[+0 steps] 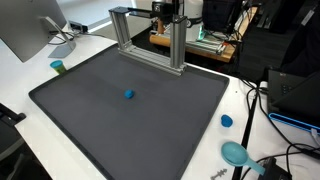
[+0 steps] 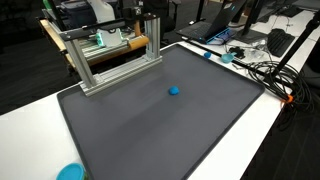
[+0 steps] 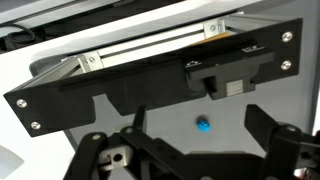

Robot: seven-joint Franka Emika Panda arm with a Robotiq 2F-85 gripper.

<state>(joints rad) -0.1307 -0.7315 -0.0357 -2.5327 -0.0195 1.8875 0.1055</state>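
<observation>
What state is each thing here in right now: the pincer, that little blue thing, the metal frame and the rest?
pincer: open, holding nothing.
small blue ball: lying loose on the mat, touched by nothing.
dark mat: spread flat.
aluminium frame: standing upright at the mat's far edge.
blue lump: lying off the mat.

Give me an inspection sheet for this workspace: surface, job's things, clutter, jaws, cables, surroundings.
Surface: dark mat on a white table.
Job's things: small blue ball lying mid-mat, untouched.
Clutter: blue lump, teal scoop, green cup off the mat.
Jaws: open and empty on the gripper, ball ahead of them.
Cables: black bundle at the table edge.
Surroundings: aluminium frame, monitor, desks behind.
</observation>
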